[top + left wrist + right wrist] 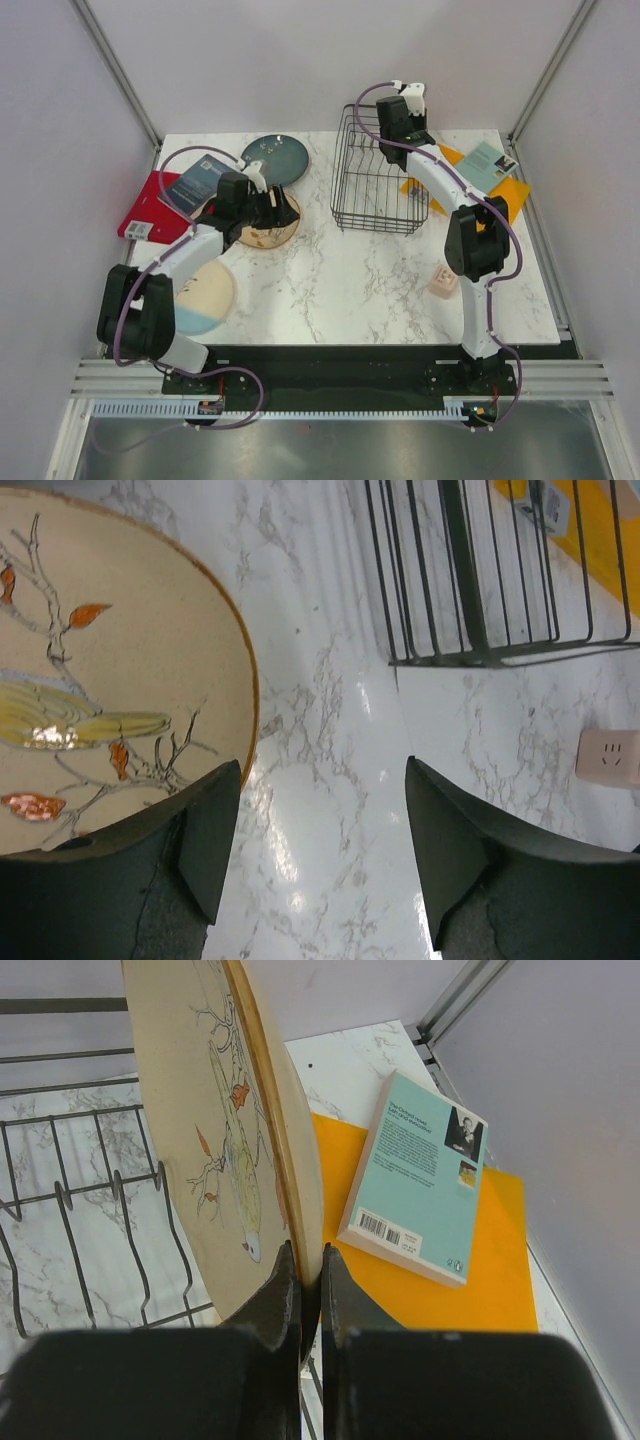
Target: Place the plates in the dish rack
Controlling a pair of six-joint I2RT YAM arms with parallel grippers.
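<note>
Your R gripper is pinched on the rim of the bird plate, which stands upright on edge w/ the dish rack at its left. At right, a teal book lies on the orange board.

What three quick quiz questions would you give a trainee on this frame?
1. True or false: the left gripper stands open, gripping nothing.
2. What does the right gripper hold? A teal paperback book; B cream round ceramic plate with bird-and-branch design; C flat orange board.
3. How many plates lie flat on the white marble table?
Key: 1 true. 2 B. 3 three: dark teal speckled plate, second bird-and-branch plate, cream-and-pale-blue plate.
</note>
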